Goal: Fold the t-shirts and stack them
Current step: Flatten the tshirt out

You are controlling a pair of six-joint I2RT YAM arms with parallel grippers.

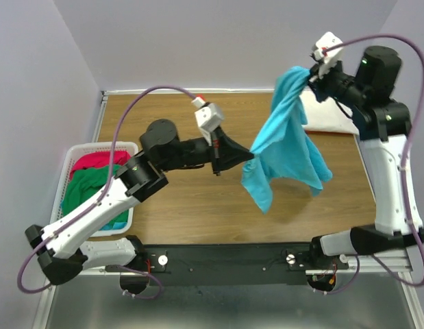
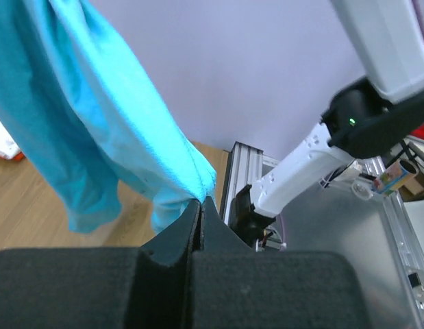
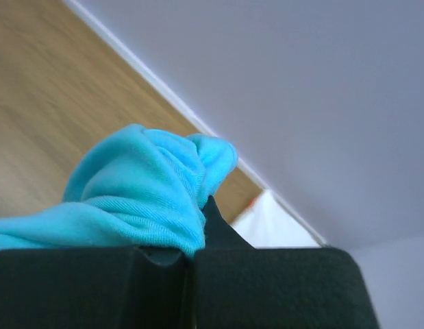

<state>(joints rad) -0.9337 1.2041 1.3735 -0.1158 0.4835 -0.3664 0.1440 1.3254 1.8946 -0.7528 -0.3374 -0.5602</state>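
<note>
A turquoise t-shirt hangs in the air over the right half of the table, held by both arms. My right gripper is up high at the back right, shut on a bunched top edge of the turquoise t-shirt; in its own view the right gripper has cloth piled over one finger. Lower down, my left gripper reaches in from the left and is shut on a side edge of the same shirt; the left gripper pinches it at the very tips. A cream-white t-shirt lies flat at the back right.
A white lattice basket stands at the table's left edge with a red t-shirt and a green t-shirt in it. The hanging shirt's lowest corner dangles well above the wooden tabletop. Walls close the back and sides.
</note>
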